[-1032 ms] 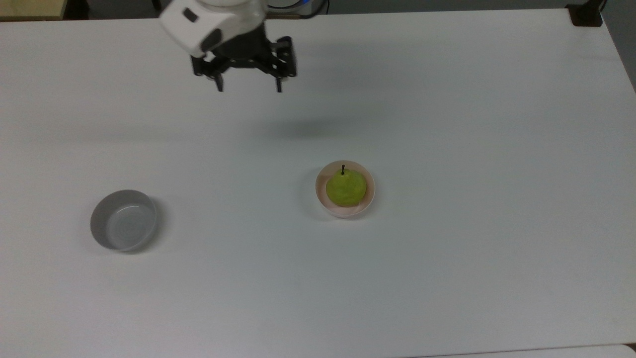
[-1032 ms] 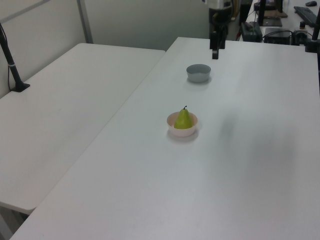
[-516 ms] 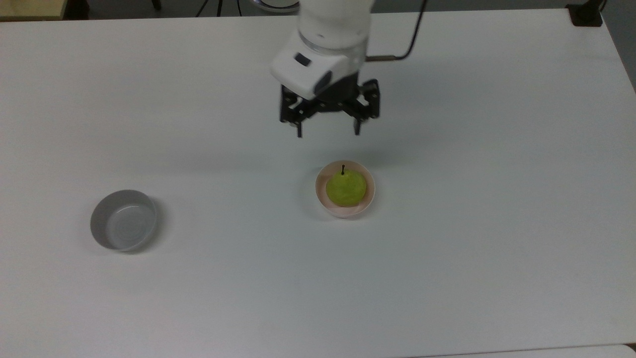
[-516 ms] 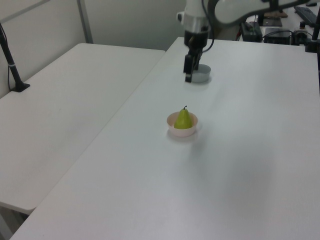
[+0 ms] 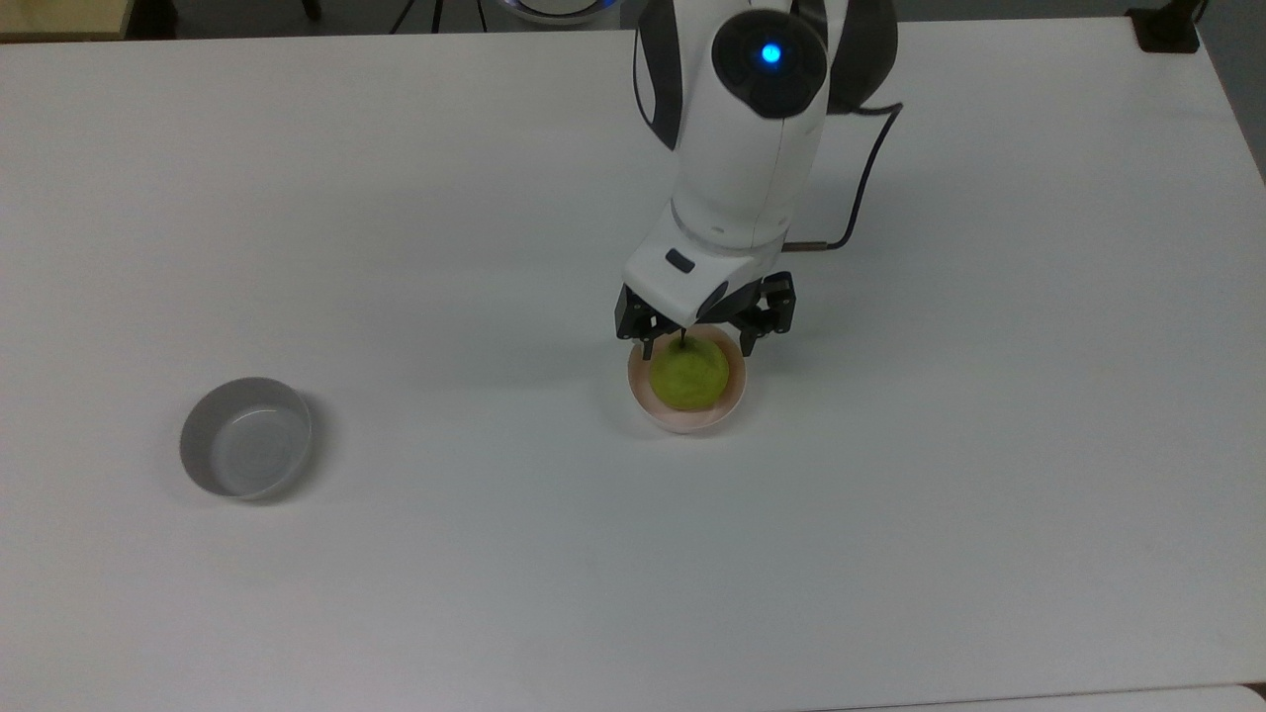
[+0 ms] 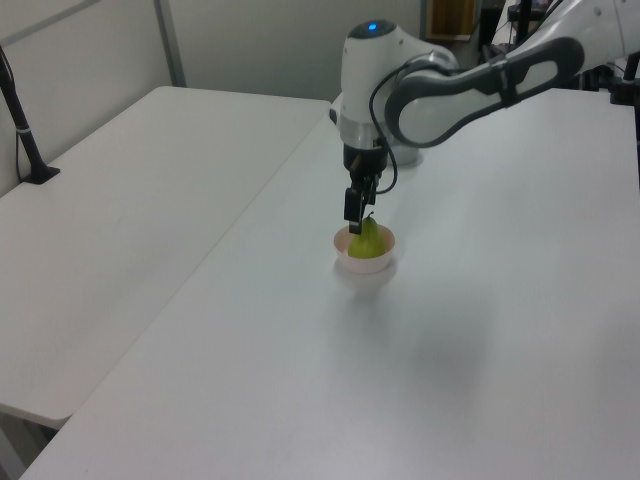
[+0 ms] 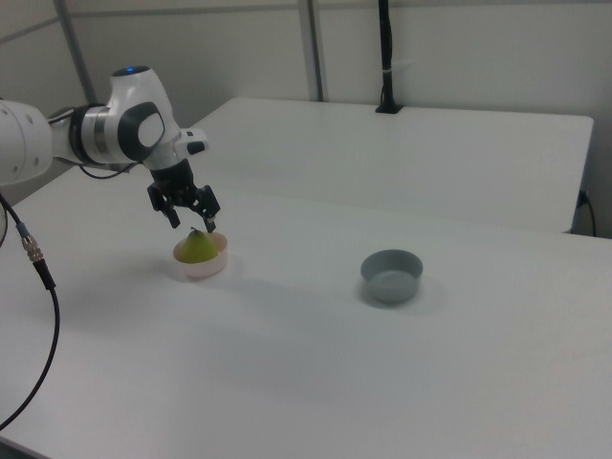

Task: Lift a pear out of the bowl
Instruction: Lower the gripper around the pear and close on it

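A wide white counter (image 5: 396,574) is seen, with a second white table (image 6: 130,210) beside it on the left view's left and grey partition walls behind. A yellow-green pear (image 5: 689,376) with a short dark stem sits upright in a pale pink bowl (image 5: 684,422). The end effector (image 5: 694,342) is held just above the pear, its fingers spread open astride the stem. A grey bowl (image 5: 245,438) stands well apart on the top view's left.

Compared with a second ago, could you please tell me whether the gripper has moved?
Yes. In the top view the gripper has travelled from near the table's far edge toward the pink bowl and now hangs open over the pear.
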